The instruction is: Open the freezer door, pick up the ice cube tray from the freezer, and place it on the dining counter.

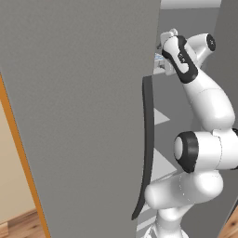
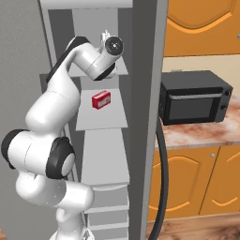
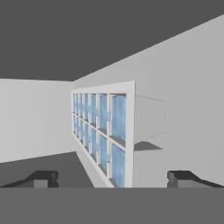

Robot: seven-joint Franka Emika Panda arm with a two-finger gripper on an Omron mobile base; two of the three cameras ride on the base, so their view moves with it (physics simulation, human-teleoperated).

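The freezer door [image 1: 83, 116] stands swung open, its dark bar handle [image 1: 148, 139] at its right edge. My arm reaches into the freezer [image 2: 101, 140] at an upper shelf. The ice cube tray [image 3: 103, 131], white with blue pockets in a grid, appears on edge in the rolled hand view, close ahead and centred between my fingertips. A bluish corner of the ice cube tray [image 1: 158, 57] peeks out beside my wrist. My gripper [image 3: 113, 178] is open, one fingertip on either side of the tray's near end, holding nothing. The dining counter is out of view.
A small red box [image 2: 101, 100] lies on the shelf below my hand. A grey panel [image 2: 147, 117] with a dark curved handle [image 2: 161, 178] stands right of the opening. Beyond it a black microwave [image 2: 194, 96] sits on a marbled counter [image 2: 197, 136] over orange cabinets.
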